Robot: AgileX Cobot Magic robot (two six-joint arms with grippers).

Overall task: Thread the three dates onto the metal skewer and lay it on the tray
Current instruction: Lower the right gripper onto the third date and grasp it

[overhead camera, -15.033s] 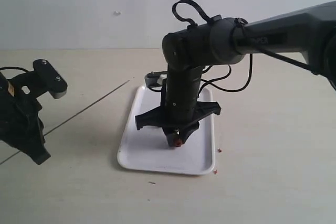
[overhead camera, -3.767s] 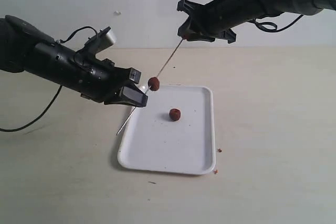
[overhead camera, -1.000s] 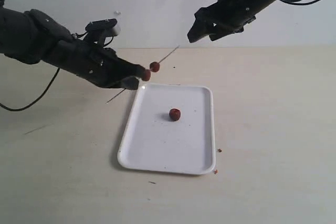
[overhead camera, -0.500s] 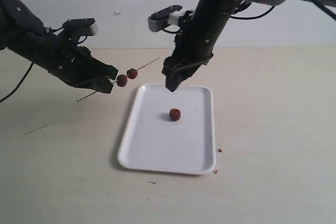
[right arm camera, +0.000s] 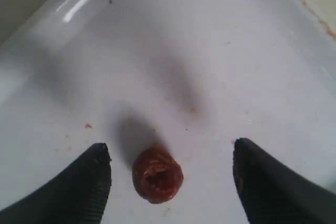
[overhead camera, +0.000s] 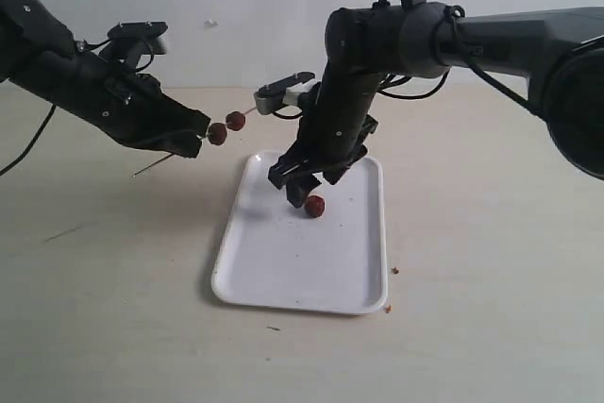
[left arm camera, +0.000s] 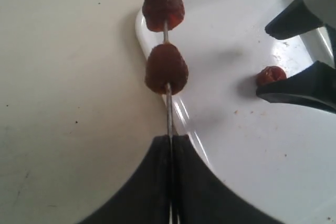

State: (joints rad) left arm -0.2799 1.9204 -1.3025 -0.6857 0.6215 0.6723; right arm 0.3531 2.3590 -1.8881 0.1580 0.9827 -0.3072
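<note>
Right wrist view: right gripper (right arm camera: 170, 150) is spread wide and holds nothing. The loose date (right arm camera: 157, 176) sits between its fingers, closer to one than the other, and appears to touch neither. It rests on the tray (right arm camera: 220, 45) floor directly under the gripper, which hovers close above. The date is dark red-brown, roundish and wrinkled, with a pitted hollow facing the camera. A few tiny reddish specks (right arm camera: 88, 126) lie on the tray near it.

Exterior view: right gripper points down into the tray, and the loose date shows just below its tips.

Left wrist view: left gripper (left arm camera: 171, 145) is clamped together on the skewer (left arm camera: 168, 103), a thin grey rod running straight out from between the closed fingers.
- The near date (left arm camera: 166, 69) sits just ahead of the fingertips, with a short bare stretch of rod between.
- The far date (left arm camera: 164, 9) is just beyond it, across a small gap, and the two do not touch.
- Both are the same wrinkled dark red-brown.

Exterior view again: left gripper holds the skewer in the air, off the surface (overhead camera: 472, 280) and beside the tray rather than over it. The skewer's free tip points toward the right arm. I cannot tell whether it touches.
</note>
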